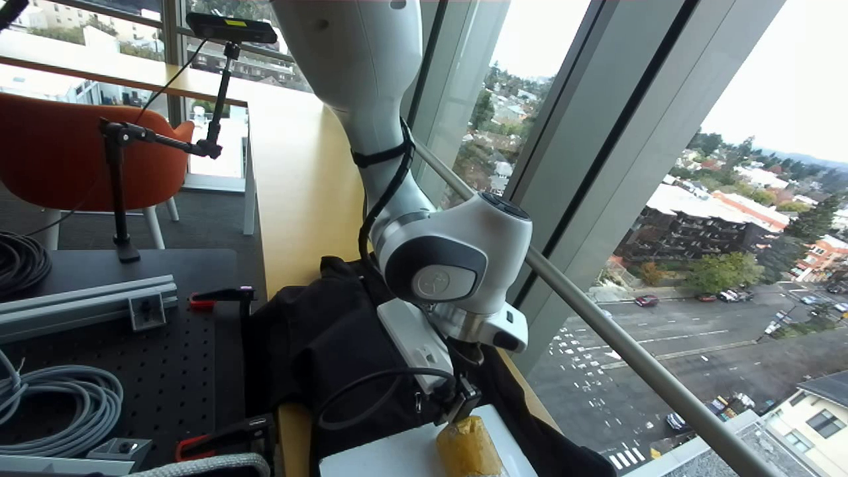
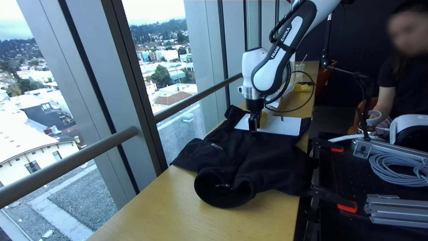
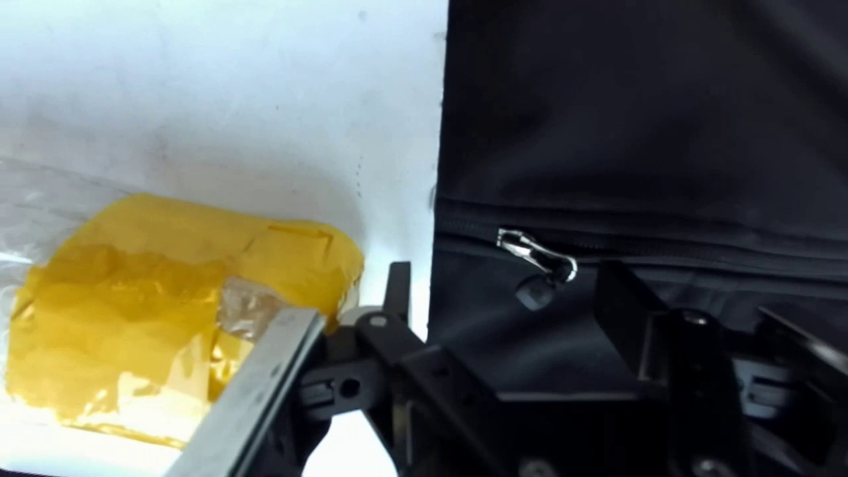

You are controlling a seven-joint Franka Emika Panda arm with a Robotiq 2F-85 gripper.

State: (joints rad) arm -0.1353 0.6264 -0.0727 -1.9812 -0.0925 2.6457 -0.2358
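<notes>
While a white board [image 3: 232,79] lies across the black jacket [image 2: 274,157], I see a yellow-taped bundle [image 3: 132,265] close left of the gripper [image 3: 505,285] in the wrist view. Only an exterior view shows the near collar [image 2: 222,197]; the wrist view gives the silver zipper pull [image 3: 527,248] clearly — right of the board, between wide-parted fingers [image 3: 397,291].

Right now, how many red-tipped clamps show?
2, at the board's edge by the jacket: one clamp by the hose, second clamp past the grey coil. More may be hidden.
</notes>
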